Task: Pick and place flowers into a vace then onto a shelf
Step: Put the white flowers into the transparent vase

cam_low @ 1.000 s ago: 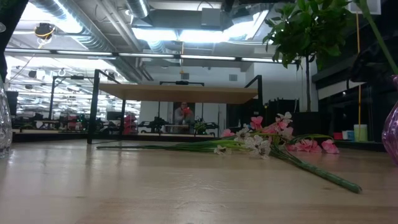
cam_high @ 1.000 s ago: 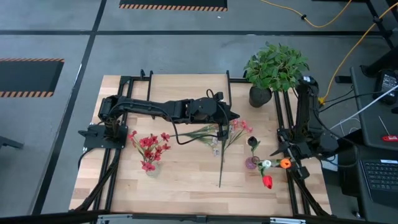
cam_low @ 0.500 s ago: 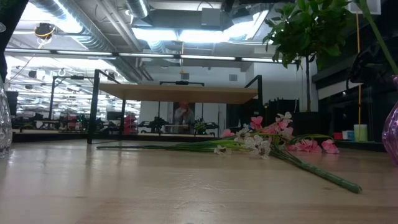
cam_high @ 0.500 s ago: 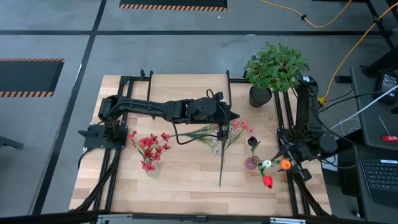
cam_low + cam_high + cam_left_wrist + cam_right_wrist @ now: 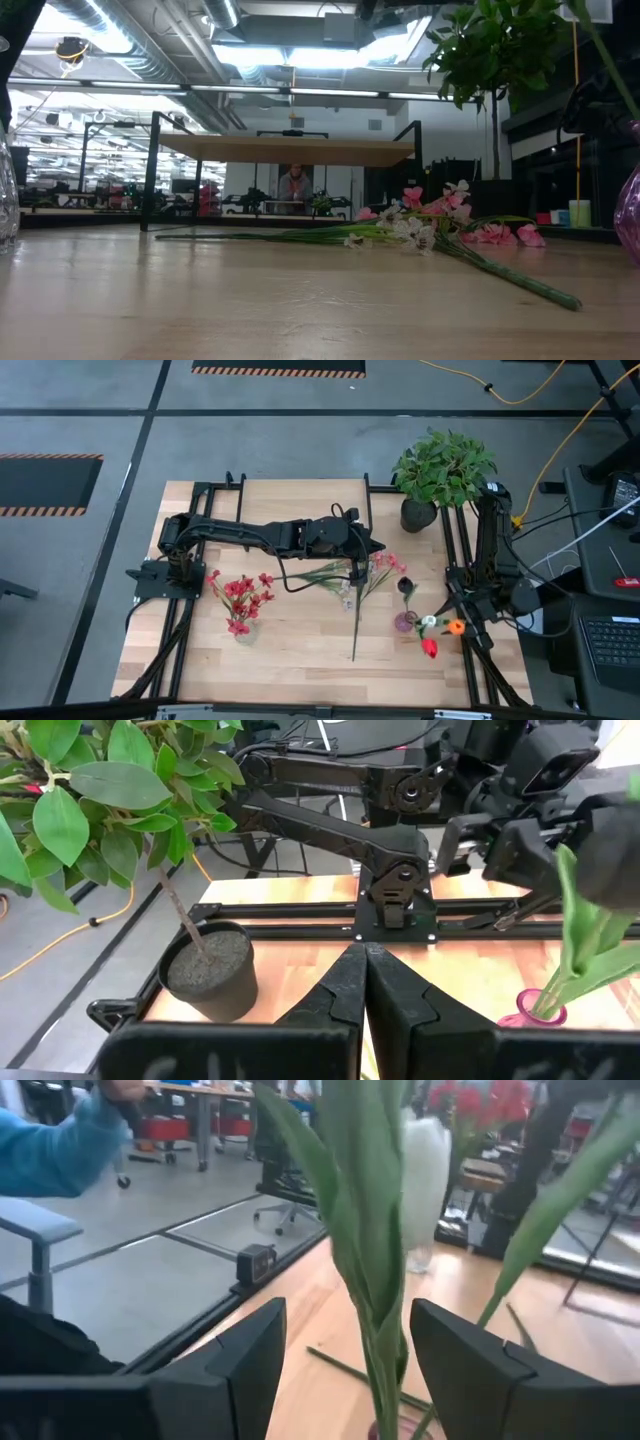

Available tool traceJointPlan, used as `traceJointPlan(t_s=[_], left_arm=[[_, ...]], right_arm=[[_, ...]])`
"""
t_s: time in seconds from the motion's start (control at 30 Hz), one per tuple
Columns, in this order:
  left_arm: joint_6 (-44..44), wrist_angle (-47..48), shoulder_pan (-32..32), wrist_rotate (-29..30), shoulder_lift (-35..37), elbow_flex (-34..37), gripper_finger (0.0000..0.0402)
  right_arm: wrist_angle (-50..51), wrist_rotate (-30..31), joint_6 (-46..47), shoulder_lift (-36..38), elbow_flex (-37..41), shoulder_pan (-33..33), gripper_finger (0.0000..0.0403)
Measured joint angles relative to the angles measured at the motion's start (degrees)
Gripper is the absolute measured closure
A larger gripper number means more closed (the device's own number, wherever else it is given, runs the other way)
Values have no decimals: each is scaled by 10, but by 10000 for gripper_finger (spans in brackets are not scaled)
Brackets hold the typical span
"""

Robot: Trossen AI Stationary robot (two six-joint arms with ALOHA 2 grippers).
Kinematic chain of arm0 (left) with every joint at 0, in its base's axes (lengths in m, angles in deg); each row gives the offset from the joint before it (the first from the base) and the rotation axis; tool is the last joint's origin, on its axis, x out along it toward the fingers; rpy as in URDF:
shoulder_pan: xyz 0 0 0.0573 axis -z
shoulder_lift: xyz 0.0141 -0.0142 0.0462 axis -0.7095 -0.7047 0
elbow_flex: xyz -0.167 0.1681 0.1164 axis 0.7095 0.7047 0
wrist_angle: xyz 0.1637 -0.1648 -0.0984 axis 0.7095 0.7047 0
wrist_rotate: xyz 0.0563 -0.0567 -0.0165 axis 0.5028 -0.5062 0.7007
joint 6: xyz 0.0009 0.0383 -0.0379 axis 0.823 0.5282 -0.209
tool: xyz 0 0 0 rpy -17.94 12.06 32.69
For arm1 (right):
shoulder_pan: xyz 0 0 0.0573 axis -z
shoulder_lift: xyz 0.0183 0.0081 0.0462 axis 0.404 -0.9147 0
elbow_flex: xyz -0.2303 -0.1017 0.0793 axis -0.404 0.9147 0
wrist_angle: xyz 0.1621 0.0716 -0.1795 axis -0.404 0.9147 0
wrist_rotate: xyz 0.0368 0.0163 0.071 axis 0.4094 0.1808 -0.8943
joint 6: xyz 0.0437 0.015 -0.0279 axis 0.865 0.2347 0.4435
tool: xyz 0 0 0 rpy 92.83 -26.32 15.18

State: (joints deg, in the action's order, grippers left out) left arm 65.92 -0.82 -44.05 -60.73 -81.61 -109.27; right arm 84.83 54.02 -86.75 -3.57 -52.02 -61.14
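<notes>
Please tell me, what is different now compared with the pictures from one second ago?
Only the right gripper has shifted: it slid slightly toward the pink vase, and the orange and red blooms shifted with it. The left gripper, shut, and the loose flowers lying on the table stayed as they were.

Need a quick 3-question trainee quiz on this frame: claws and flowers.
1. True or false: the left claw is shut and holds nothing.
2. The loose pink flowers lie: A) flat on the table; B) on the shelf; C) in the pink vase.
3. Fill in: the right claw stands open around green ____.

Key: 1 true; 2 A; 3 stems.
</notes>
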Motion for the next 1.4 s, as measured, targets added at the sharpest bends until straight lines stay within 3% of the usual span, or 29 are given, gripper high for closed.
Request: traceJointPlan(t_s=[0.2,0.37,0.47,0.6,0.67,0.93,1.4], left_arm=[[0,0,0,-4,0,0,400],[0,0,0,-4,0,0,396],[0,0,0,-4,0,0,399],[0,0,0,-4,0,0,399],[0,0,0,-4,0,0,397],[0,0,0,-4,0,0,400],[0,0,0,-4,0,0,397]], right_arm=[[62,2,78,9,0,0,186],[106,2,86,14,-7,0,186],[203,0,141,14,-42,0,186],[386,-36,276,13,-98,0,186],[429,-41,338,13,-105,0,186],[437,-15,378,12,-92,21,186],[466,3,414,12,-93,166,186]])
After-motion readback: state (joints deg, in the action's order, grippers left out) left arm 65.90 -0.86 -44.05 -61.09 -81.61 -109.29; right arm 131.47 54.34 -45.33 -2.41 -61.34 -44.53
